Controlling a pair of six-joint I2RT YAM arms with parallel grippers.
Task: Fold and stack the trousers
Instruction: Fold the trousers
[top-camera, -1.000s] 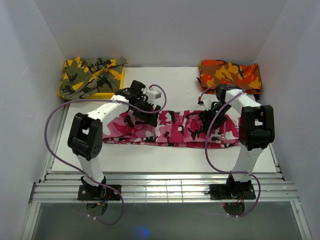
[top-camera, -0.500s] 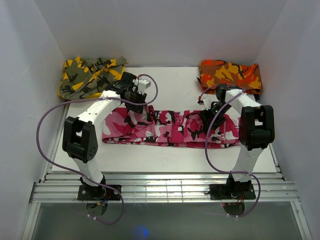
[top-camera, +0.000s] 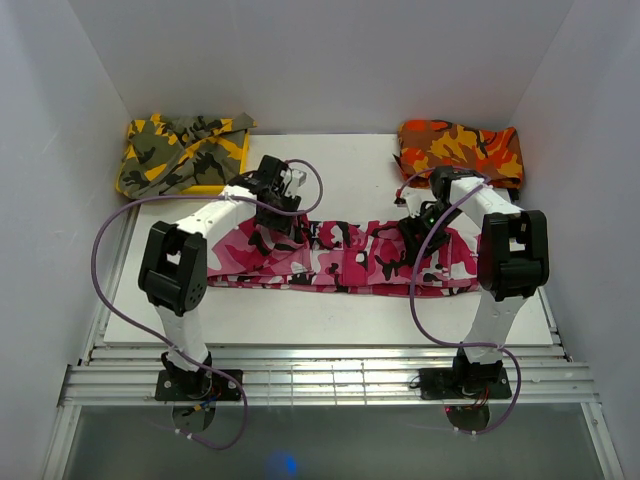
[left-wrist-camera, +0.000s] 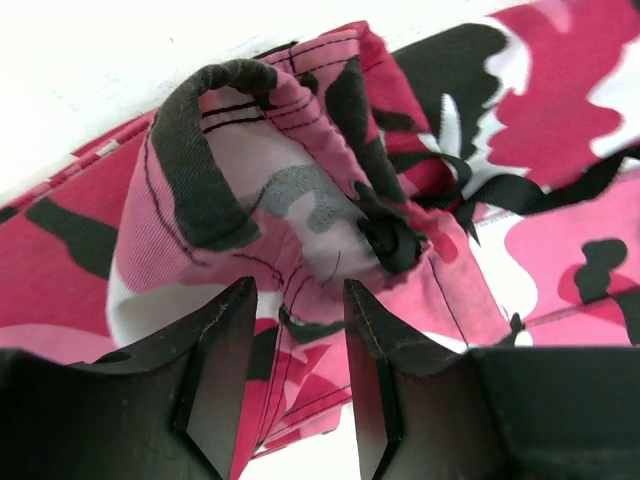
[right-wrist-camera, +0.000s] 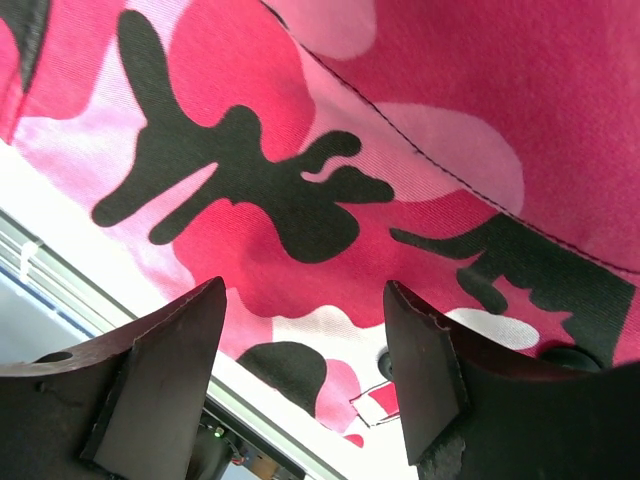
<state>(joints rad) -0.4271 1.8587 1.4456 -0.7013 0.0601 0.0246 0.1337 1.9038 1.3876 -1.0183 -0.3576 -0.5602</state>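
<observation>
Top view: trousers (top-camera: 340, 258) spread as long band across table (top-camera: 340, 165), betw. both arms. Only in left wrist cam: waistband (left-wrist-camera: 215, 150) bunched up w/ black drawstring (left-wrist-camera: 520, 195) at left gripper (left-wrist-camera: 297, 300). Jaws narrowly apart, cloth in gap, can't tell if pinched. Right gripper (right-wrist-camera: 305, 295): jaws wide apart over flat cloth.

Pink, white and black camouflage trousers (top-camera: 340, 258)
</observation>
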